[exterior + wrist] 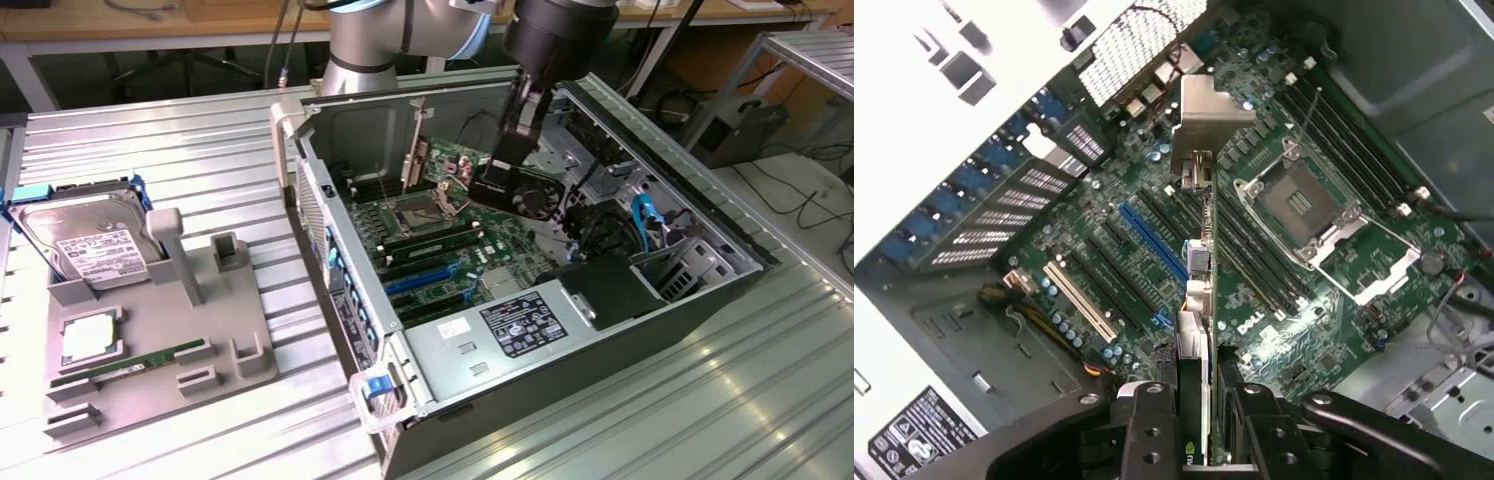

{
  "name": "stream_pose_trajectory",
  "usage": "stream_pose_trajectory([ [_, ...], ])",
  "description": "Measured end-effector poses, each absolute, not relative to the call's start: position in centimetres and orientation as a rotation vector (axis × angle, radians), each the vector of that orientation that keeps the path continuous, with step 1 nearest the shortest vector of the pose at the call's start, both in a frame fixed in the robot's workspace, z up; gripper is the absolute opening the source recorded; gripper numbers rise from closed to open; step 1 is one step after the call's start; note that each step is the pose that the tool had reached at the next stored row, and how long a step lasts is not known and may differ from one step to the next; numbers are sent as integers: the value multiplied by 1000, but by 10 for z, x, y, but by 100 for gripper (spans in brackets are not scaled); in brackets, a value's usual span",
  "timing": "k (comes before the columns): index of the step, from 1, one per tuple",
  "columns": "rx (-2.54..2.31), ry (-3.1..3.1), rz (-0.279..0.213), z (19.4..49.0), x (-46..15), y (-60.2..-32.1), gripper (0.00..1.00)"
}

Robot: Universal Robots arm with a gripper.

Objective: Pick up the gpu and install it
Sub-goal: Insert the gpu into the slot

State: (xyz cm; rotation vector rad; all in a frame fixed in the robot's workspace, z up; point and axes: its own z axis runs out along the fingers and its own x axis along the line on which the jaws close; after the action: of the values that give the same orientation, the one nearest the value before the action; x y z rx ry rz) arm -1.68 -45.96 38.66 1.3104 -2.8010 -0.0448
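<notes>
Tower computer case (461, 375) lies on its side on the slatted metal table (200, 150), side panel off, motherboard (447, 245) exposed. The arm reaches down into the case from above. Gripper (511, 140) is clamped on the gpu (518, 192), a black card that hangs tilted over the board, toward the exterior view's right of the bare CPU socket (424, 212). In the wrist view the gripper (1199, 440) has its two black fingers (1149, 430) pressed on either face of the gpu (1196, 330), seen edge-on. The card's silver bracket (1206, 110) points toward the case's rear slot wall. The card runs just beside a blue slot (1154, 240) on the motherboard (1334, 270), with the CPU socket (1299, 200) on its other side. Cannot tell whether its lower edge touches the board. Well apart, at the exterior view's left, a grey fixture (160, 340) holds a hard drive (87, 250) and a green memory stick (134, 362).
</notes>
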Motion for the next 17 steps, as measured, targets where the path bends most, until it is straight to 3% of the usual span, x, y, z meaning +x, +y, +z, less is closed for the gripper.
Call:
stream_pose_trajectory([
  [17, 1868, -2460, -27, 386, -17, -460, 26],
])
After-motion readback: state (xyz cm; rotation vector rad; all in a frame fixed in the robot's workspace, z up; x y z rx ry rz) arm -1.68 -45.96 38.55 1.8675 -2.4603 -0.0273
